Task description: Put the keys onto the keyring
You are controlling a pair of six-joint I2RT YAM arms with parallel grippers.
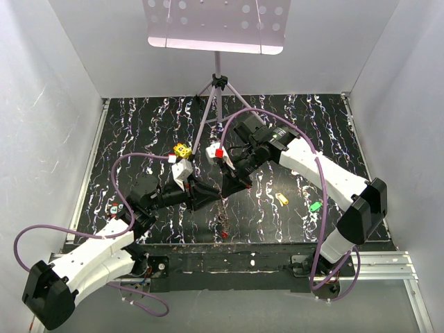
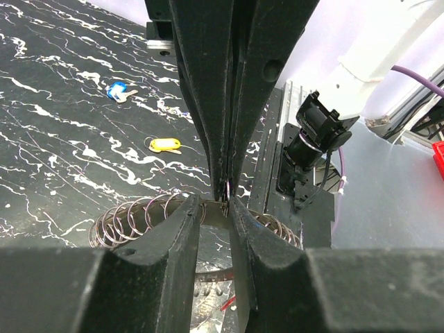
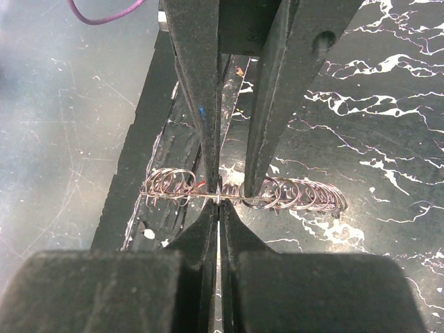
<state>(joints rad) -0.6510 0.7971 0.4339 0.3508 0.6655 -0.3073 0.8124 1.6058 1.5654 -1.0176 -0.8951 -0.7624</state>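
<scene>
Right gripper is clenched on the keyring, pinching the wire about mid-length, with loops strung out to either side of the pinch. Left gripper faces it nose to nose, jaws apart and straddling that same stretch of wire and the right one's tips. We see a gap and no grip there yet. The relation that matters is that the wire sits directly between the left jaws and runs crosswise to both sets of fingers. From above, the keyring's long axis trails from the pinch toward the near table edge. We judge that if left clamps where it is, it takes the ring just beside the right's hold with no reach needed. Counts: one keyring and one gripper on it. For loose keys, there is a yellow key and a green key, both on the right arm's side and well apart from the ring. There is also a small bluish key by the left arm, too small to be sure of. One yellow knobbly object sits behind the left wrist.
</scene>
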